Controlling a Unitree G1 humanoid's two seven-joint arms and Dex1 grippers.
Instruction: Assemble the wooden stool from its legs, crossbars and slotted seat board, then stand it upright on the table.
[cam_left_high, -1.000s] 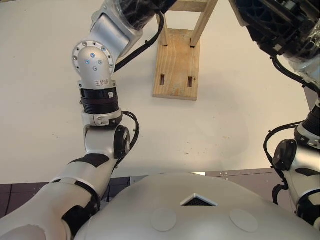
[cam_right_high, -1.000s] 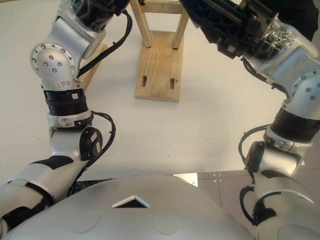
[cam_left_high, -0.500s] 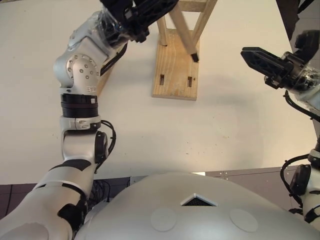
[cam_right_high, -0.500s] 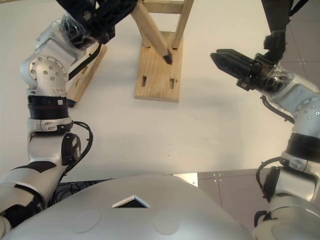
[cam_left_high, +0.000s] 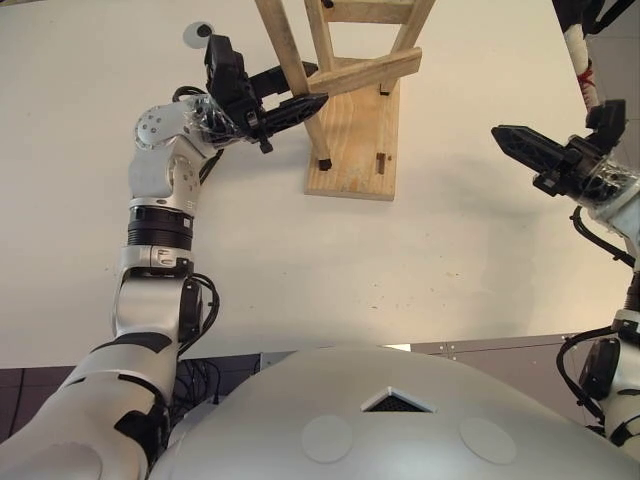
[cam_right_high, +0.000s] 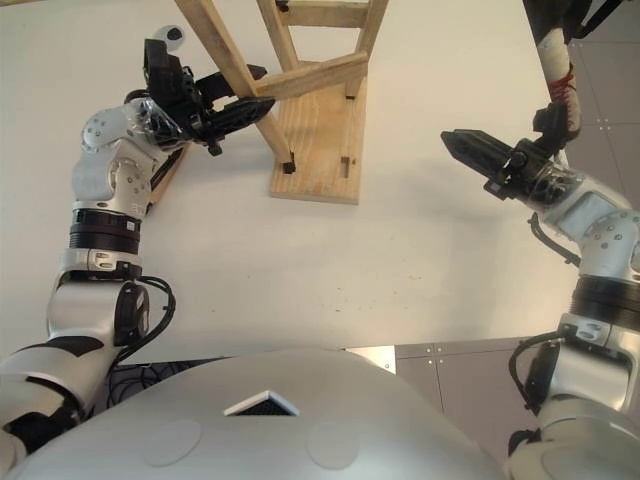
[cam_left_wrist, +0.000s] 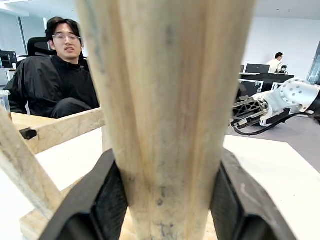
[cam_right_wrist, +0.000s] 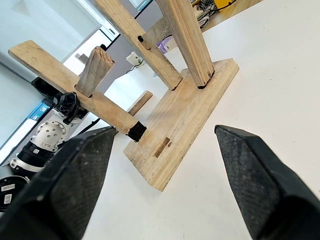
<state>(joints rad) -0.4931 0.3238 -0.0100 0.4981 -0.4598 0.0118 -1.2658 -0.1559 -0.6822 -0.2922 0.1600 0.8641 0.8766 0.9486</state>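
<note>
The slotted seat board (cam_left_high: 352, 175) lies flat on the table. Two legs (cam_left_high: 405, 45) joined by a crossbar stand in its far slots. My left gripper (cam_left_high: 292, 104) is shut on a third leg (cam_left_high: 296, 70), fingers (cam_left_wrist: 100, 200) pressed to both sides. That leg is tilted and carries a crossbar (cam_left_high: 370, 72). Its black tip (cam_left_high: 322, 163) rests at the near-left slot; whether it is inside, I cannot tell. The near-right slot (cam_left_high: 379, 162) is bare. My right gripper (cam_left_high: 505, 136) hangs open to the right of the board, fingers (cam_right_wrist: 75, 170) wide apart around nothing.
Another wooden piece (cam_right_high: 166, 170) lies on the table to the left of the board, partly behind my left arm, and shows beyond the board as wooden piece (cam_right_wrist: 140, 102). White table surface stretches in front of the board and to its right.
My left arm has dropped and stretched out, swinging the held leg so its black tip moved from above the board's right side to the near-left slot. My right gripper pulled back to the right.
</note>
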